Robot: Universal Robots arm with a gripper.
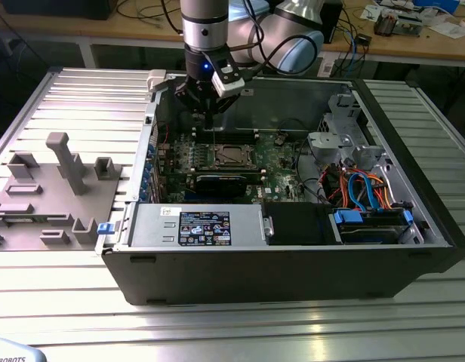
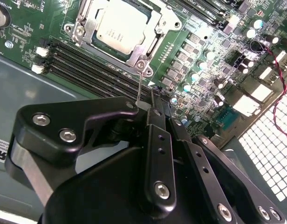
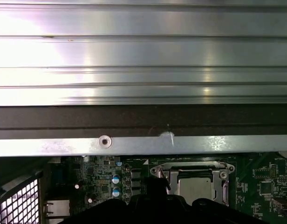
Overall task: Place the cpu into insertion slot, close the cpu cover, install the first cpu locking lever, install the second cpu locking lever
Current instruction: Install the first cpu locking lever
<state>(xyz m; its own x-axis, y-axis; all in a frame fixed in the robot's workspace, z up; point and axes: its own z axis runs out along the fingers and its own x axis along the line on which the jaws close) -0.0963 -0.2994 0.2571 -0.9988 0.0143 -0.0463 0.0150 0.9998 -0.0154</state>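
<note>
In the exterior view we see the gripper (image 1: 207, 113) hanging above the motherboard (image 1: 240, 170), just behind the socket where the cpu (image 1: 231, 156) sits. In the second wrist view the fingers (image 2: 153, 116) look pressed together, and the cpu (image 2: 121, 25) lies silvery, flat and square under the cpu cover (image 2: 142, 52), a thin metal frame. We judge it light, stiff and fragile, best held by its edges. In the first wrist view the cpu (image 3: 195, 185) sits in the socket, near the case wall (image 3: 143, 144).

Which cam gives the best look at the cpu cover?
Second wrist view: the cpu cover lies shut around the cpu, seen close and nearly whole. First wrist view shows it partly cut off by the gripper body. Exterior view shows it small and distant.
</note>
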